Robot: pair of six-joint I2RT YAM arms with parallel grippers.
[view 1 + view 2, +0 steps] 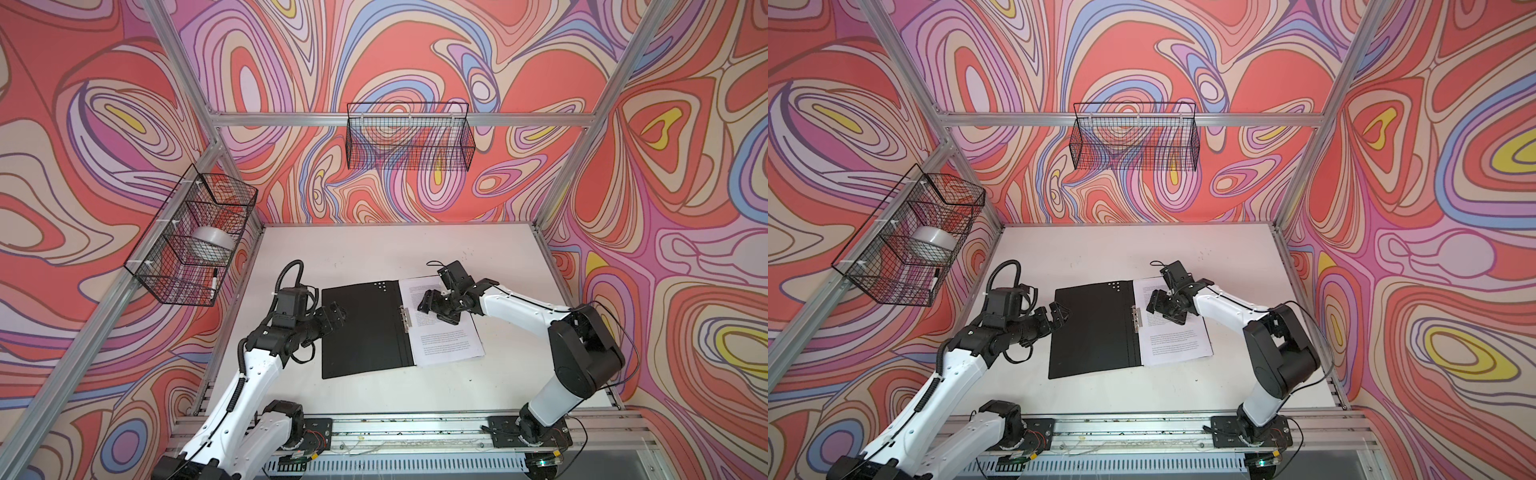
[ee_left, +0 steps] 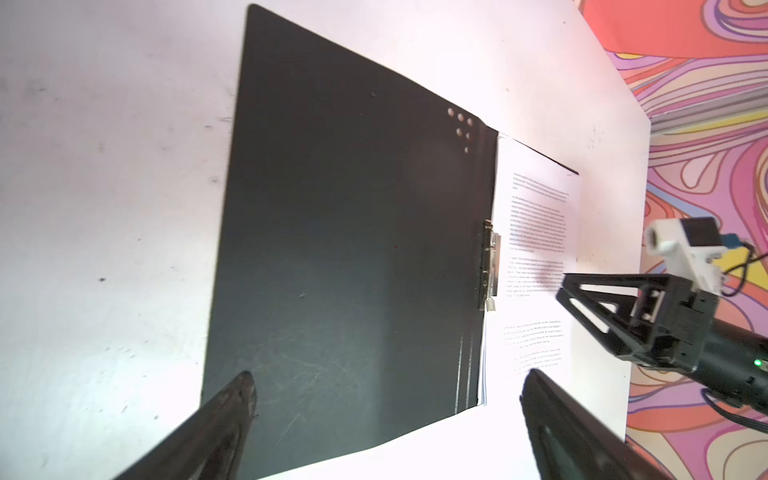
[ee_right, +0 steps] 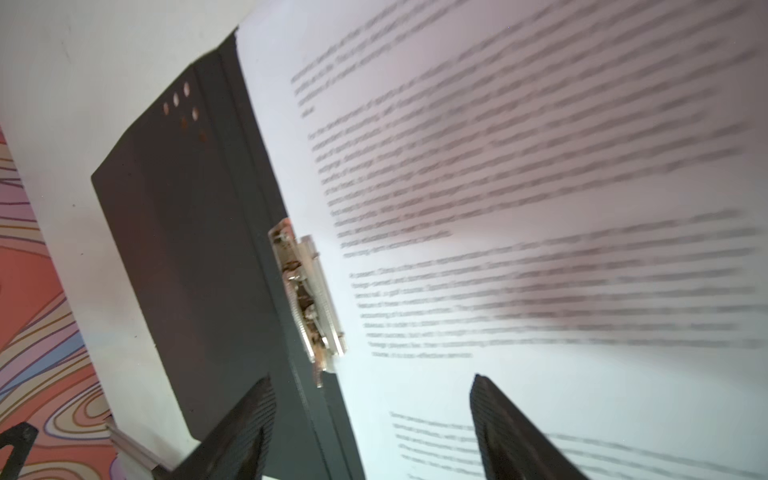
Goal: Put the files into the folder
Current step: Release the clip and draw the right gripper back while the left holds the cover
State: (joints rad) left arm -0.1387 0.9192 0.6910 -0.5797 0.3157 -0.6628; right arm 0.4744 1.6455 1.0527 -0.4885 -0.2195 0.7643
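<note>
The folder (image 1: pixel 365 328) is laid open in the middle of the table (image 1: pixel 374 249), the files (image 1: pixel 451 347) on its right half, partly hidden by the right gripper (image 1: pixel 435 308). Both it and the left gripper (image 1: pixel 337 316) are held wide, empty.

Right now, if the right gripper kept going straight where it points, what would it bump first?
Probably the metal clip at the spine of the folder: the right gripper, jaws open, aims at it from above the files. Depth is unclear; their edge could come first.
</note>
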